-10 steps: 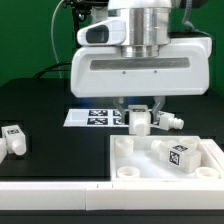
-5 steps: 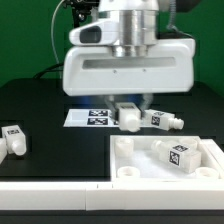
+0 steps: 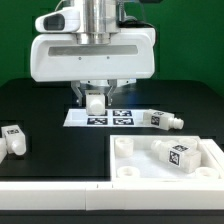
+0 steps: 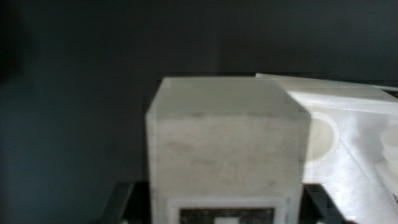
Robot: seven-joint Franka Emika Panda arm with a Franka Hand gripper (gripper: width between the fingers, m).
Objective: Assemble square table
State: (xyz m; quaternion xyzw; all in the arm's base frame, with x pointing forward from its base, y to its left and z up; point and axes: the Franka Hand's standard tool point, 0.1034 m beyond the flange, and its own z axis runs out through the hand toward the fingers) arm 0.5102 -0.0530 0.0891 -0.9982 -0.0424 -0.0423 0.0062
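Observation:
My gripper is shut on a short white block leg and holds it level just above the left part of the marker board. In the wrist view the leg fills the middle between my dark fingers, with a tag on its near end. The white square table top lies at the front right with a tagged leg resting in it. Another leg lies on its side to the right of the marker board. A third leg lies at the exterior view's left.
A long white bar runs along the front edge, left of the table top. A blurred white shape shows beside the held leg in the wrist view. The table is black, with a green wall behind.
My gripper has moved toward the exterior view's left and slightly up with the leg in it, away from the lying leg and over the marker board's left part.

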